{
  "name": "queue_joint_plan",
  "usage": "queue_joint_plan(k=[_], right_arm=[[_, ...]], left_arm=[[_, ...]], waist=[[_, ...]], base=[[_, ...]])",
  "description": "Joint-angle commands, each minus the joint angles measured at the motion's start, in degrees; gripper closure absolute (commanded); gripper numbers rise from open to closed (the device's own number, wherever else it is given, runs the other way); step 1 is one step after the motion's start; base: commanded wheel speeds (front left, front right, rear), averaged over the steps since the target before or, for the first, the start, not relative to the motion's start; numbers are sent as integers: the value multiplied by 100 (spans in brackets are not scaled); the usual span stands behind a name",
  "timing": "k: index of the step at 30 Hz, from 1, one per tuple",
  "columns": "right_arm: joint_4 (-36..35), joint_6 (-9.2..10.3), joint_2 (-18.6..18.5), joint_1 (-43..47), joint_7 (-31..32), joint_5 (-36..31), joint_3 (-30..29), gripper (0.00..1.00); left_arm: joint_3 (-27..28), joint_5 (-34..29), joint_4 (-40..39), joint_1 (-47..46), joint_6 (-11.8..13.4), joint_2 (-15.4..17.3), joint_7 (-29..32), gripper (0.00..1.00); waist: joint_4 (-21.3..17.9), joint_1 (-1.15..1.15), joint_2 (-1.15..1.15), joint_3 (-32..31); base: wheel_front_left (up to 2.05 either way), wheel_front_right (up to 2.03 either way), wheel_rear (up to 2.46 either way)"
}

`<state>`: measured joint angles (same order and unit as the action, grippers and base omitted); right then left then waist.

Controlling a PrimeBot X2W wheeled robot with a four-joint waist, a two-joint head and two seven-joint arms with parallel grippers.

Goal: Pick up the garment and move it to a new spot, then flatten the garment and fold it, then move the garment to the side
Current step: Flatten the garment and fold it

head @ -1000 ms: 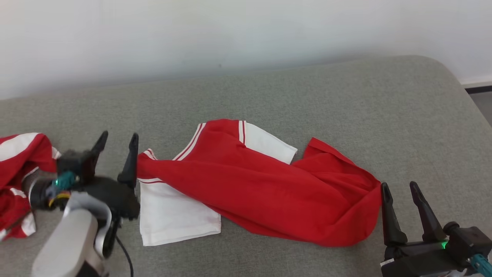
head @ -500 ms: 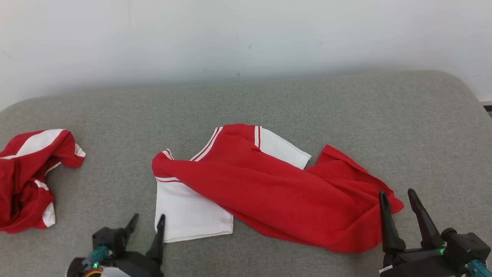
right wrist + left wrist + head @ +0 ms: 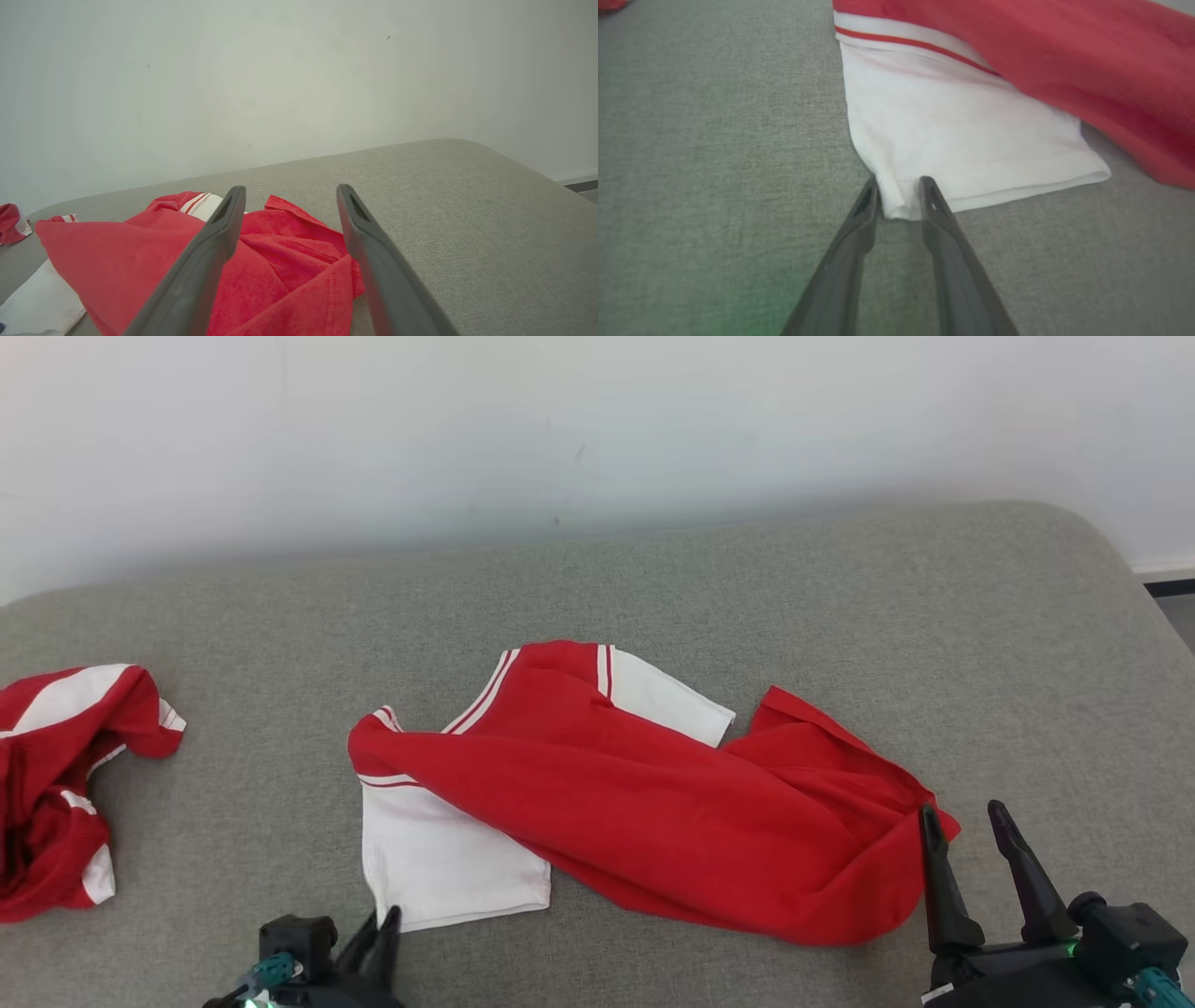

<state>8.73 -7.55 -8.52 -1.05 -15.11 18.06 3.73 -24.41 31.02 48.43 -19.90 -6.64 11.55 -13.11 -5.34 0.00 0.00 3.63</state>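
Flattening step: garment (image 3: 635, 803) lies crumpled mid-cushion (image 3: 747, 579) toward its front edge, left gripper (image 3: 899, 196) with jaws narrow around the white sleeve's (image 3: 966, 140) near corner, right gripper (image 3: 971, 859) jaws apart and empty beside the red hem; next likely pinch and pull outward.

The garment (image 3: 635, 793) lies mid-cushion (image 3: 653, 579), spread left to right, a wall (image 3: 597, 420) behind. A second garment (image 3: 56, 784) lies well apart at the left edge. The left gripper (image 3: 899, 186) straddles its near corner; the right gripper (image 3: 971, 831) stands at its right end.
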Motion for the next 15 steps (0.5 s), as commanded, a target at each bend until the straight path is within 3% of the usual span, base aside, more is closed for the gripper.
queue_joint_plan(k=[1, 7, 15], right_arm=[[20, 13, -15, 73, -5, 7, -46, 0], [57, 13, 43, 206, -5, -52, -138, 0], [33, 14, 59, 277, -5, -53, -126, 0]], left_arm=[[-15, 24, 42, -38, -38, -21, -64, 100], [205, 47, -336, 111, 18, 54, -195, 100], [652, 44, -1466, 898, 339, 248, -208, 100]], waist=[[57, 0, 0, -64], [323, 0, 0, -287], [610, 0, 0, -383]], base=[[0, 0, 0], [0, 0, 0], [0, 0, 0]])
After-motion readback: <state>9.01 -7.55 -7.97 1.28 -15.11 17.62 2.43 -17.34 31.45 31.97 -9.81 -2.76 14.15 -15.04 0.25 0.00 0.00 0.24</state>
